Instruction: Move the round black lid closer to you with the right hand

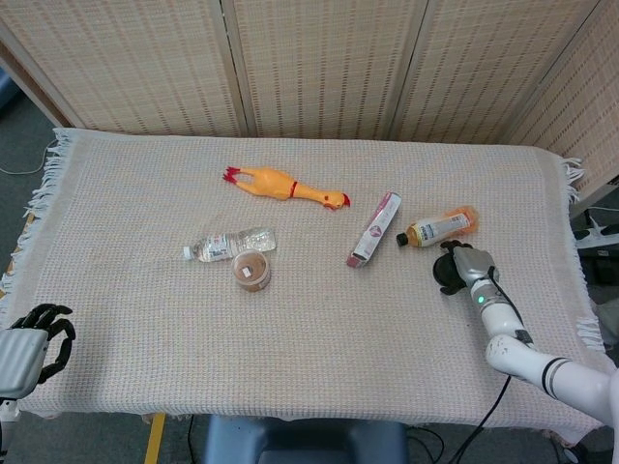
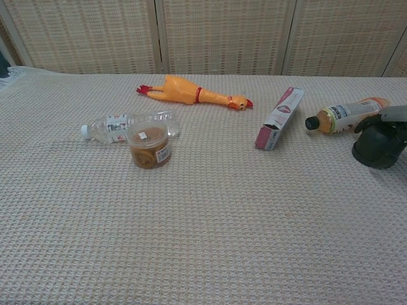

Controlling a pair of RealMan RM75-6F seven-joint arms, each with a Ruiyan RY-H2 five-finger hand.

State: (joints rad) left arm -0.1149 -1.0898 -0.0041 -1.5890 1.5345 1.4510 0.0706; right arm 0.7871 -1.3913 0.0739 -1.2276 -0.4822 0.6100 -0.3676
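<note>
Hand states differ across the surface. At the near left corner the robot's left hand [image 1: 34, 333] rests idle with dark fingers curled in, holding nothing. Moving right over the beige woven cloth surface [image 1: 319, 329], a clear plastic water bottle [image 1: 230, 244] lies on its side, apparently nearly empty, touching a small clear round jar [image 1: 252, 271] holding something brown. Further right lies an orange-filled plastic bottle [image 1: 440, 225] with a black cap. Just in front of it sits the round black lid [image 2: 376, 147], near the right edge, with the right hand [image 1: 465, 264] over it, fingers seemingly closing round it. The grasp looks barely formed; pulling the lid nearer remains.
</note>
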